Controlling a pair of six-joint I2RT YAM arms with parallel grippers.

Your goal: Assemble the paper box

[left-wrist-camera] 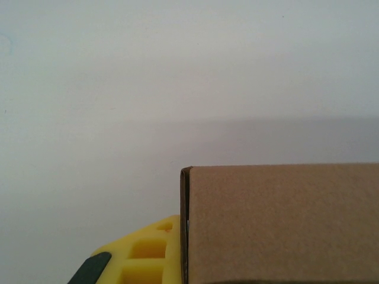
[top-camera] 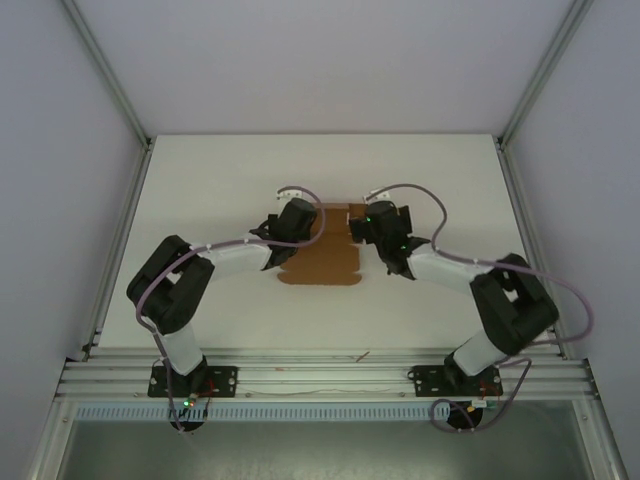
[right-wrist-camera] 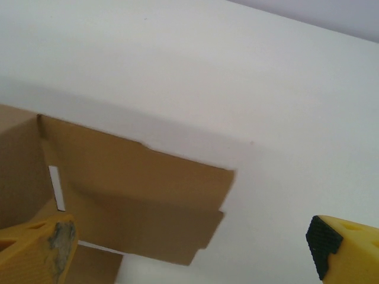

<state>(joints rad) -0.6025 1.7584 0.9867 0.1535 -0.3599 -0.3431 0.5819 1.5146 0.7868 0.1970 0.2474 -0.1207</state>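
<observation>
We see the paper box [top-camera: 325, 262] as brown cardboard, mostly flat on the white table [top-camera: 215, 190] and lying between the two grippers. The left gripper [top-camera: 288, 235] is clamped on a raised panel [left-wrist-camera: 278, 225] of it. That panel stands just right of the yellow finger [left-wrist-camera: 145, 254], touching it and hiding the other one. The right gripper [right-wrist-camera: 189, 242] has its fingers spread wide with nothing held. The box flaps [right-wrist-camera: 136, 207] lie beyond and beside its left finger [right-wrist-camera: 35, 251], and its right finger is over bare table.
</observation>
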